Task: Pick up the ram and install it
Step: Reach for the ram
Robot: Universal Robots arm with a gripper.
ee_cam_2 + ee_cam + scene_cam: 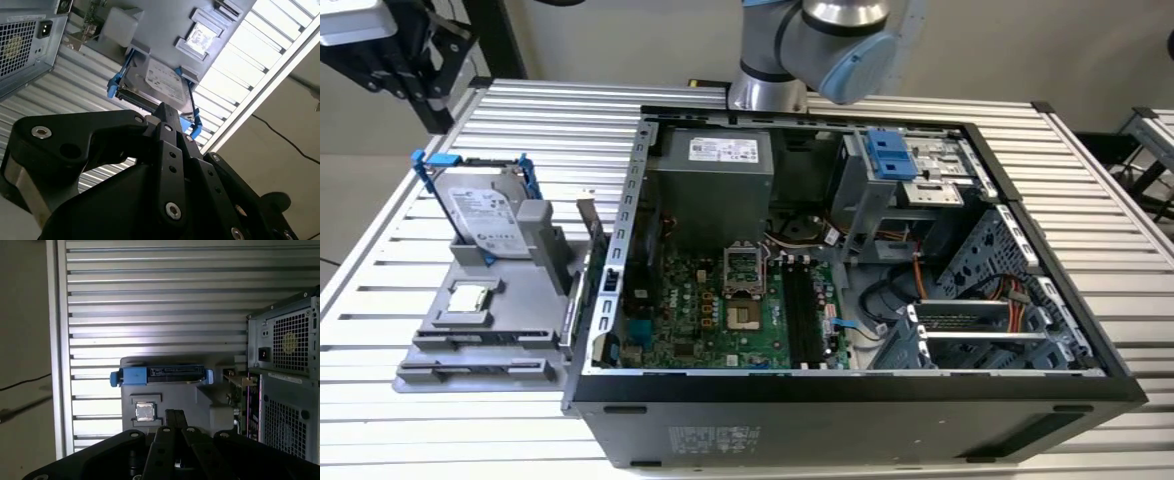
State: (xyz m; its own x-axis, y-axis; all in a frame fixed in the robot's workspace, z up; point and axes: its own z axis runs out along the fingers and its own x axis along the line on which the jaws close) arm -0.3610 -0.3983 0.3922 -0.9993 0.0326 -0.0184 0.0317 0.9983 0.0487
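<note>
The ram (590,222) is a thin board stick standing on edge in the grey holder (494,330), in the long low slots at the front. The first wrist view shows an expansion card's edge (234,381) beside the case's rear panel. My gripper (175,415) hangs high above the holder with its black fingers shut together and nothing between them. In the second wrist view, the gripper (167,112) points toward the hard drive. Inside the case, the green motherboard carries long black memory slots (803,320).
A silver hard drive in a blue frame (483,210) stands on the holder, with a square processor chip (470,298) in front of it. The arm's elbow (841,35) rises behind the case. The slatted metal table (400,420) ends close to the holder on the exterior view's left.
</note>
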